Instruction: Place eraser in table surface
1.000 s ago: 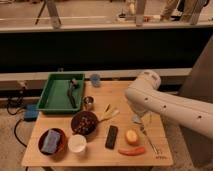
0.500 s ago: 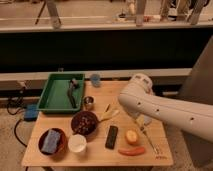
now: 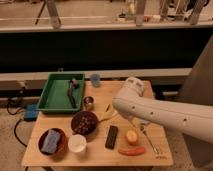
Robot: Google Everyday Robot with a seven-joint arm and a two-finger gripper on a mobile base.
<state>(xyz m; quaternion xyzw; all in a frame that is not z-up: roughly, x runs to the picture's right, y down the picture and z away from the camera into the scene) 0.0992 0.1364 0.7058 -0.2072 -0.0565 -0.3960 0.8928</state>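
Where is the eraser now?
In the camera view the eraser lies on the table surface between the white cup and yellow object; the gripper hovers right of it.

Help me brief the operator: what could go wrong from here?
The eraser lies flat on the table surface, crowded between the white cup and the yellow round piece. The open gripper, low under the arm beside them, could knock either. The arm also hides part of the table.

Matte black eraser [image 3: 111, 136], tan plank-grained table surface [image 3: 96, 155], green tray [image 3: 46, 96], blue sponge [image 3: 51, 141], white arm [image 3: 165, 115].
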